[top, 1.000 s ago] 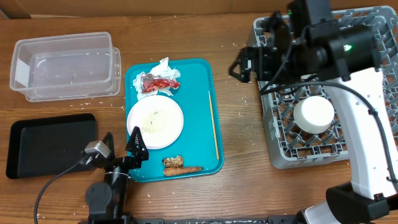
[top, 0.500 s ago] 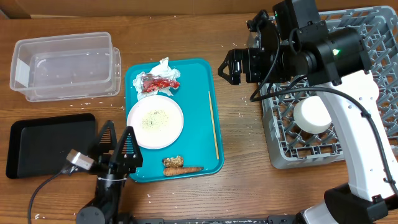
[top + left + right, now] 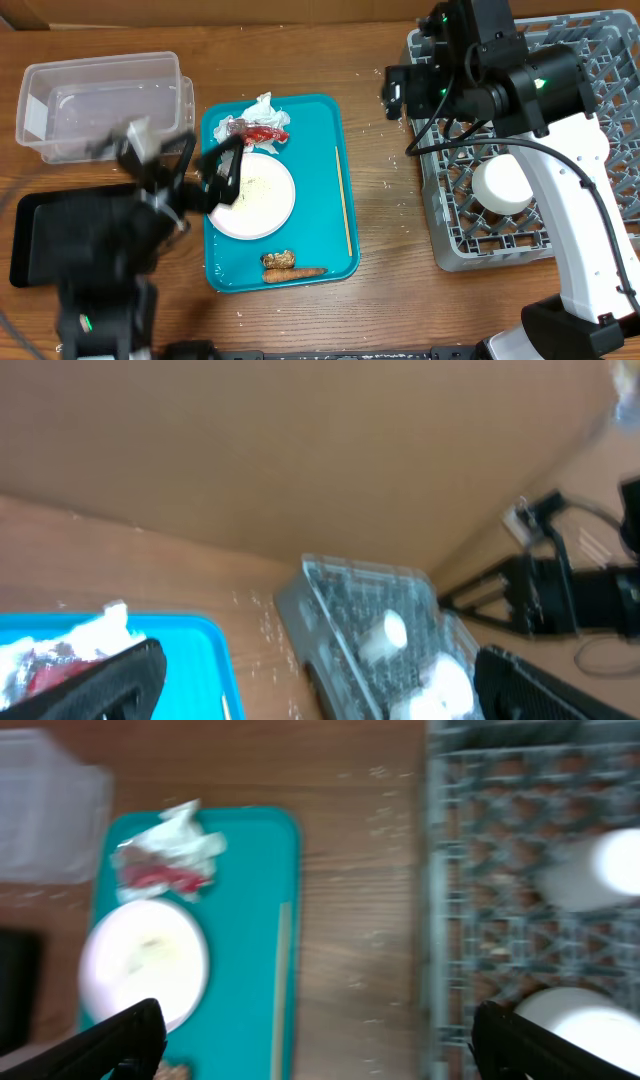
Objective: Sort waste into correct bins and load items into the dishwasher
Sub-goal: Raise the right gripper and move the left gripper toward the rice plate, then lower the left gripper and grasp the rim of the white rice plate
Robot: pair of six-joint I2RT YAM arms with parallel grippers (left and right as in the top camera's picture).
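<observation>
A white plate (image 3: 258, 195) with rice grains lies on a teal tray (image 3: 320, 180). Behind it lie crumpled tissue (image 3: 263, 107) and a red wrapper (image 3: 256, 133). A carrot stick (image 3: 296, 271) and a brown lump (image 3: 278, 259) lie at the tray's front. My left gripper (image 3: 205, 172) is blurred, open and empty, above the plate's left edge. My right gripper (image 3: 393, 92) is open and empty, high between the tray and the grey dish rack (image 3: 600, 60). The right wrist view shows the plate (image 3: 145, 960), wrapper (image 3: 160, 878) and rack (image 3: 500, 870) below its gripper (image 3: 320, 1040). The left wrist gripper (image 3: 320, 690) faces the rack (image 3: 350, 595).
A clear tub (image 3: 105, 105) stands at the back left, a black tray (image 3: 35, 240) in front of it, partly under my left arm. A thin wooden stick (image 3: 343, 200) lies on the teal tray's right side. A white bowl (image 3: 505, 183) and a cup (image 3: 590, 870) sit in the rack.
My left arm has swung up from the table's front edge to over the plate's left side. My right gripper has turned and drawn back toward the rack.
</observation>
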